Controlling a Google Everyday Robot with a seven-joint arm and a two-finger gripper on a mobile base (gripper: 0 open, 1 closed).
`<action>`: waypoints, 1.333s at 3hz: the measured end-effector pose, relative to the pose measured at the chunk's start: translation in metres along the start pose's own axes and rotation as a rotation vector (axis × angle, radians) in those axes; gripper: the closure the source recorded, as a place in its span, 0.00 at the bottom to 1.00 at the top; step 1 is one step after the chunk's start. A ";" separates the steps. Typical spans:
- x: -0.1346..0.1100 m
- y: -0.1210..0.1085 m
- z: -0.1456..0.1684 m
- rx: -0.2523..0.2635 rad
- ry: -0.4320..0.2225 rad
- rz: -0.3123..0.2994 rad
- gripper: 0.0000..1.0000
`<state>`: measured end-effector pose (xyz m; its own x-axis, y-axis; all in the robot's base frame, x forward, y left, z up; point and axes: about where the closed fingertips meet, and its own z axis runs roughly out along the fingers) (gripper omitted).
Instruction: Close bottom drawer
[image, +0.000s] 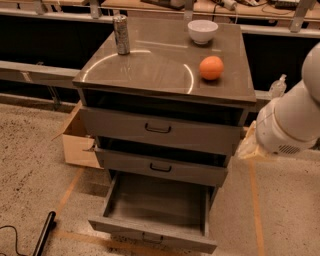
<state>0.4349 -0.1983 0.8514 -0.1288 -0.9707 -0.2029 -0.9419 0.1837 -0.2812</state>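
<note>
Camera view is filled in its lower middle by the bottom drawer (155, 212), which is pulled far out of the grey cabinet (165, 95). Its thin front is set close to the bottom edge of the frame. Above it the middle drawer (160, 167) and the top drawer (157, 129) are seen, each with a dark gap over it.

On the cabinet's top surface (150, 70) an orange (211, 67), a can (121, 34) and a bowl (202, 31) are placed, all in the upper part of the frame.

Some things could go wrong from here. The cabinet's right side or the middle drawer could be bumped as the gripper is brought down and round to the low front. If only one corner of the front is pushed, the drawer could be twisted and get stuck. If it is shut too hard, the cabinet could be shaken, and the orange could be rolled off or the can knocked over.

The gripper (248, 145) is seen as a pale tan shape at the right of the frame, just beside the cabinet's right side, mostly hidden by the white arm (295, 120). Whether it is open or shut cannot be told. It is kept well apart from the bottom drawer's front.
</note>
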 end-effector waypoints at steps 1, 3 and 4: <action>0.002 0.026 0.064 -0.029 -0.050 -0.001 1.00; -0.003 0.055 0.145 -0.126 -0.078 0.000 1.00; 0.009 0.069 0.175 -0.123 -0.046 0.053 1.00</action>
<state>0.4235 -0.1675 0.6659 -0.1677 -0.9514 -0.2583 -0.9655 0.2115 -0.1520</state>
